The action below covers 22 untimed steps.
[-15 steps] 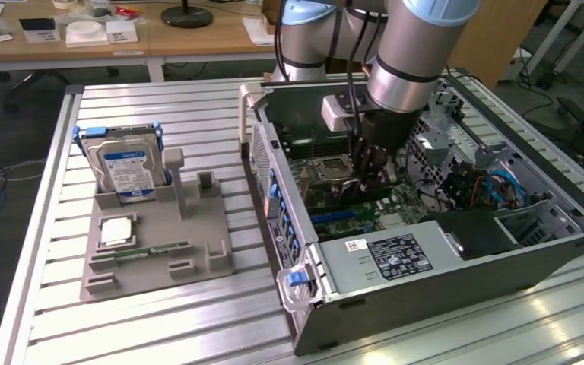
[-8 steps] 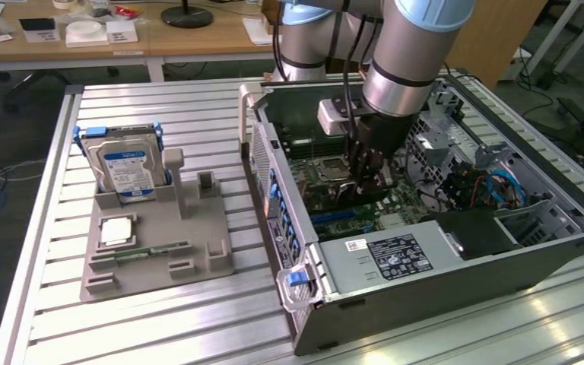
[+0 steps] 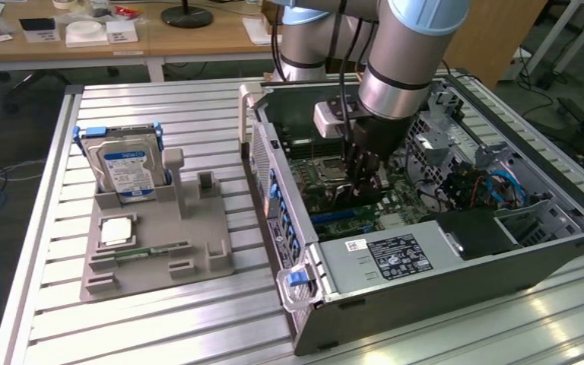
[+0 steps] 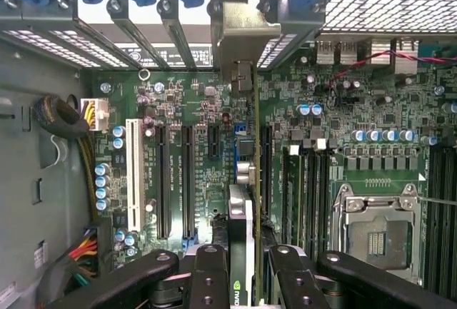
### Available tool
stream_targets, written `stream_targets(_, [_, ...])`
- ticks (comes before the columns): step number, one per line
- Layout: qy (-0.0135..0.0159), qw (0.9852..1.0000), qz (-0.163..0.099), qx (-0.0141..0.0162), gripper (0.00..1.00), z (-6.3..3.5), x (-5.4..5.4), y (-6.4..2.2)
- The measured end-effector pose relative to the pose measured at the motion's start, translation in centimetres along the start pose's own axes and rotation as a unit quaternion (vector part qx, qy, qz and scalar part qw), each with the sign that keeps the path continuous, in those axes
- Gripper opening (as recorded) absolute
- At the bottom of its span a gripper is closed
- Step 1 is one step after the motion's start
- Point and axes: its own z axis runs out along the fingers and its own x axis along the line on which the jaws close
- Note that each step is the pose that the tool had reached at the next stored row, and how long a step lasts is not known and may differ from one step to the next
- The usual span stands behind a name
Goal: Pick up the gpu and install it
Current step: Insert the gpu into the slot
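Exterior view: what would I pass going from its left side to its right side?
Hard drive with blue label → computer case's perforated wall → claw gripping the gpu → blue cables.

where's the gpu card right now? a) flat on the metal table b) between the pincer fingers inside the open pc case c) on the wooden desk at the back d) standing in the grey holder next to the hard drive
b: the thin green and black gpu card with the silver end bracket stands edge-on in the grip of the black pincer, over the green motherboard inside the open grey computer case.
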Motion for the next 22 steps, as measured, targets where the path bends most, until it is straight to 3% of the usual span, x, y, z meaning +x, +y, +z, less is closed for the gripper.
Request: stream_targets(22, [-0.0001,1.0000,0.000,0.0000,0.27,0.06,0.15,0.52])
